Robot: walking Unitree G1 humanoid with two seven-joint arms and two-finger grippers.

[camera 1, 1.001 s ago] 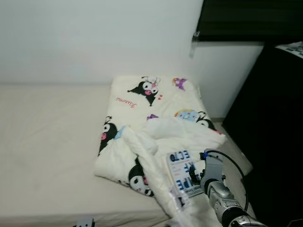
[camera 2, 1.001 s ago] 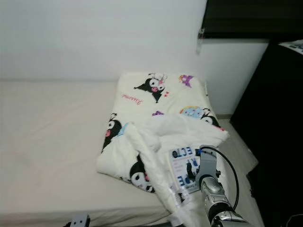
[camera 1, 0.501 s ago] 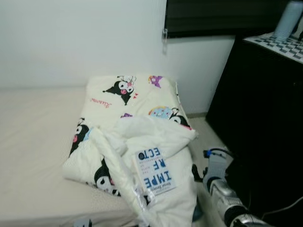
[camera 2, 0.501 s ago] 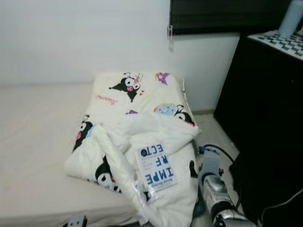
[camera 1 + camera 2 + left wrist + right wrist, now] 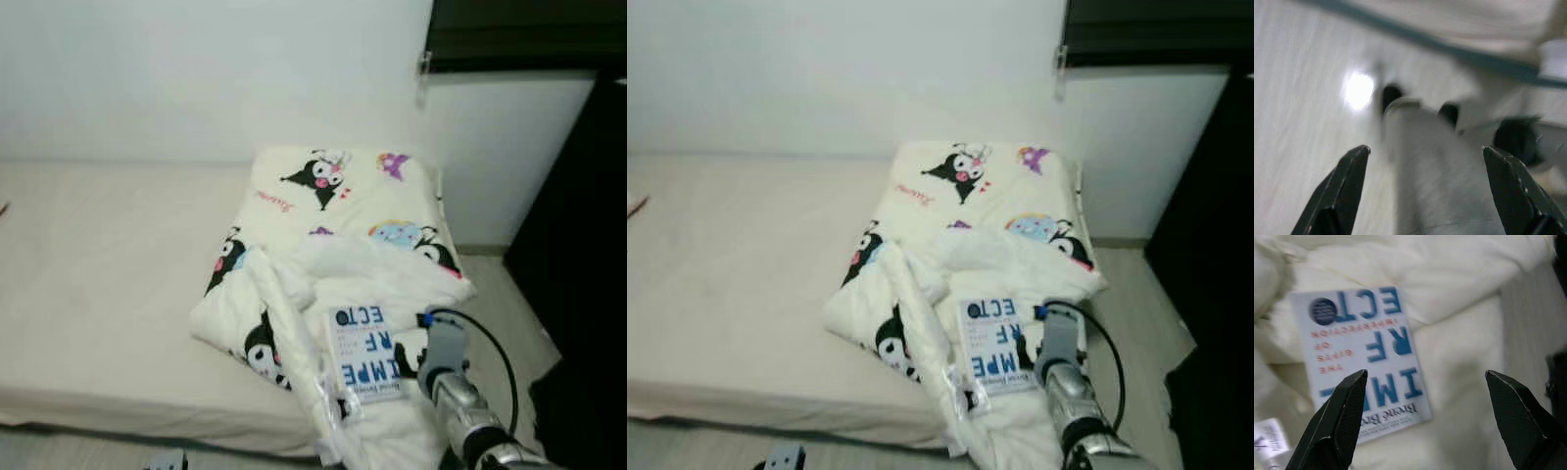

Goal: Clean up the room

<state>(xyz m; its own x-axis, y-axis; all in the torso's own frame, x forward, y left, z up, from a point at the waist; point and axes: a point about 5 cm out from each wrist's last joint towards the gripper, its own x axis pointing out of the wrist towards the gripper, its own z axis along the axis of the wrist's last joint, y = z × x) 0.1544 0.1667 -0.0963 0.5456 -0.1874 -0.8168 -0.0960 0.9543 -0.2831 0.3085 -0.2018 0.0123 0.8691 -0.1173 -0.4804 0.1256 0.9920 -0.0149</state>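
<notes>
The right gripper [image 5: 1425, 426] hovers with fingers spread wide just above a book [image 5: 366, 353] lying on the rumpled blanket [image 5: 333, 264] at the bed's [image 5: 98, 294] corner. The left gripper [image 5: 1425, 191], also wide open, hangs over the floor [image 5: 1298, 88].

right arm [image 5: 460, 406] nearer book [image 5: 366, 353] (slightly)

This is a bedroom in a home. A low bed [image 5: 98, 294] with a plain cream sheet sits against a white wall [image 5: 196, 69]. A soft blanket [image 5: 333, 225] with cartoon animals lies bunched up on it, with a book [image 5: 364, 352] on top. A tall dark cupboard [image 5: 588, 255] stands beside the bed.
</notes>
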